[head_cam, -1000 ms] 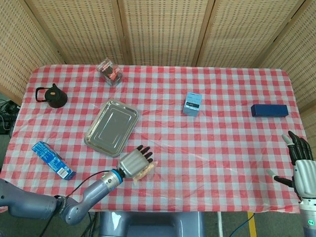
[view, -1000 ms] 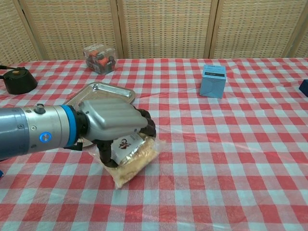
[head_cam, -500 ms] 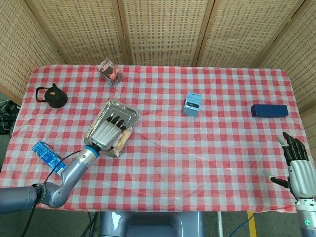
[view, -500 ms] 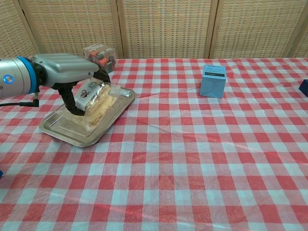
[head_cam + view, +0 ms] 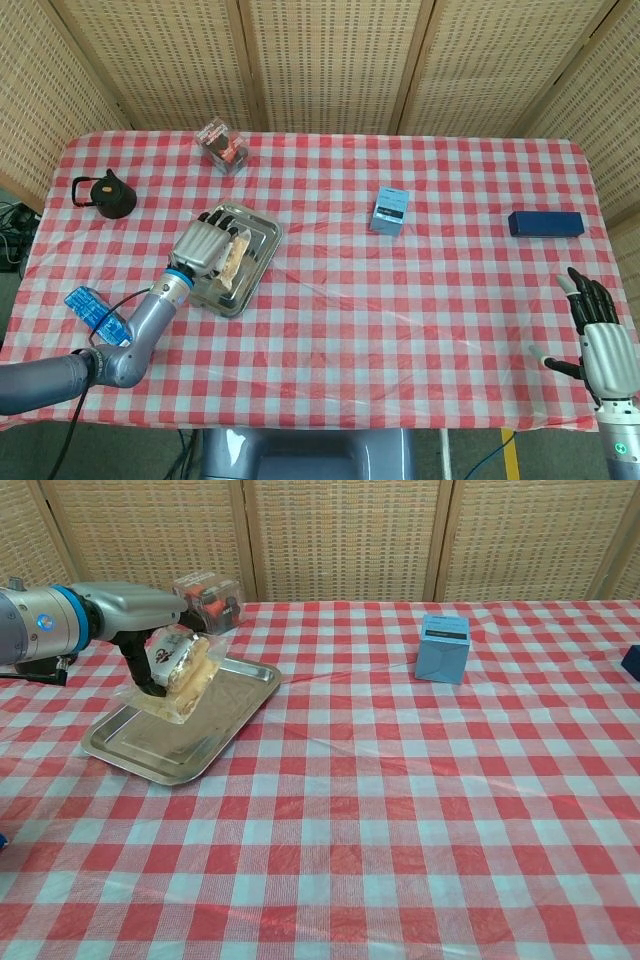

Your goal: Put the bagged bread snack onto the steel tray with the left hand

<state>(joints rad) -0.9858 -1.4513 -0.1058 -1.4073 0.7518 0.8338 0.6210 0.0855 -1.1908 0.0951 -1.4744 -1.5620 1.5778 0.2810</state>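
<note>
My left hand (image 5: 203,245) (image 5: 135,612) holds the bagged bread snack (image 5: 180,672) (image 5: 234,258), a clear bag of pale bread pieces with a white label. The bag hangs tilted just above the steel tray (image 5: 170,745) (image 5: 258,232), over its middle. The tray lies on the checked cloth at the left of the table. My right hand (image 5: 598,339) shows only in the head view, at the table's near right corner, fingers spread and empty.
A clear box of dark snacks (image 5: 205,600) (image 5: 223,145) stands beyond the tray. A black kettle (image 5: 105,194) sits far left, a blue packet (image 5: 100,316) near left. A light blue box (image 5: 443,648) (image 5: 390,209) stands mid-table and a dark blue box (image 5: 545,223) at the right.
My left hand carried the bagged bread snack from the table's near edge up and left to above the steel tray, then shifted a little further over it. My right hand barely moved.
</note>
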